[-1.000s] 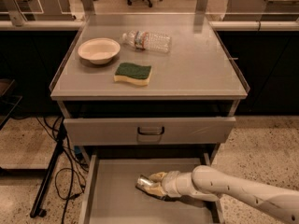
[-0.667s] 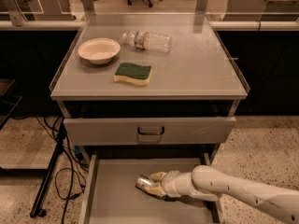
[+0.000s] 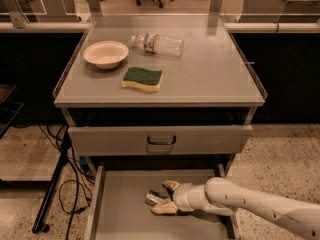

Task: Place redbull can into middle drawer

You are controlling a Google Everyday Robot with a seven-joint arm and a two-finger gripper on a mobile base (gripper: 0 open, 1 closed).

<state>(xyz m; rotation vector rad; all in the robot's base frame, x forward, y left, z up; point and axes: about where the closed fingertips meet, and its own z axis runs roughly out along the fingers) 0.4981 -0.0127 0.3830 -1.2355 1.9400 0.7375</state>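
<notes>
The redbull can (image 3: pixel 153 198) lies on its side on the grey floor of the open middle drawer (image 3: pixel 120 209), near the middle. My gripper (image 3: pixel 166 197) reaches in from the right, low inside the drawer, at the can. Its cream fingers (image 3: pixel 171 185) stand apart on either side of the can's right end, with a dark gap between the upper finger and the can. The white arm (image 3: pixel 250 204) runs off to the lower right.
The drawer above is shut, its grey front (image 3: pixel 160 140) bearing a dark loop handle. On the cabinet top are a white bowl (image 3: pixel 105 53), a green and yellow sponge (image 3: pixel 143 78) and a clear plastic bottle (image 3: pixel 157 43). A black stand and cables (image 3: pixel 57 184) are on the floor at left.
The gripper's fingers have spread apart around the can, the lower finger moving toward the drawer's front. The can rests on the drawer floor. The arm has barely moved.
</notes>
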